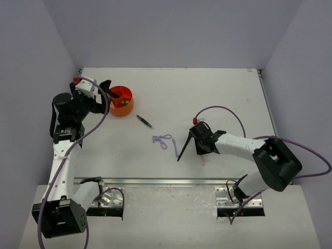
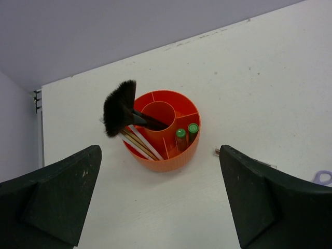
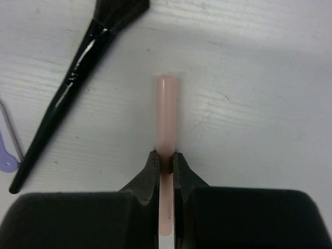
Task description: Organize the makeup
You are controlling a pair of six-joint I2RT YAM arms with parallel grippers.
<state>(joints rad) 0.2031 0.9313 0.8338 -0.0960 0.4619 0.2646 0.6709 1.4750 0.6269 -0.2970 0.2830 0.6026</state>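
Top external view: sorting partly complete. The orange divided tub (image 1: 126, 108) stands at the far left of the counter (image 1: 218, 93) and serves as the collection point.

In the left wrist view it holds a black flared-head brush (image 2: 119, 108) leaning out of its central cup, several thin pale sticks (image 2: 139, 144) in the compartment below the brush, and two tiny green tubes (image 2: 180, 135) upright in the compartment to their right.

Five items lie outside the tub, all to its right and nearer the arm bases:
- The dark pencil (image 1: 144, 121) is closest to it.
- The lilac looped tool (image 1: 162, 140) is farther off.
- A slim lilac stick is just beyond it.
- A second black brush (image 1: 184, 146) is farther again.
- The pink stick (image 1: 202, 160) is well apart from the tub.

The left claw (image 1: 108, 89) hovers above the tub with its jaws spread wide and nothing between them. In the right wrist view the right claw (image 3: 166, 162) is closed on the pink stick (image 3: 167, 111), pinching it partway along its length. The second brush (image 3: 78, 78) is just beside it and the lilac tool (image 3: 7, 151) sits at the frame edge. Whether the stick has left the counter cannot be told.

By judgement the task is roughly half done. The gripped stick is the item in hand, and the pencil, looped tool, lilac stick and second brush are yet to be carried to the tub.
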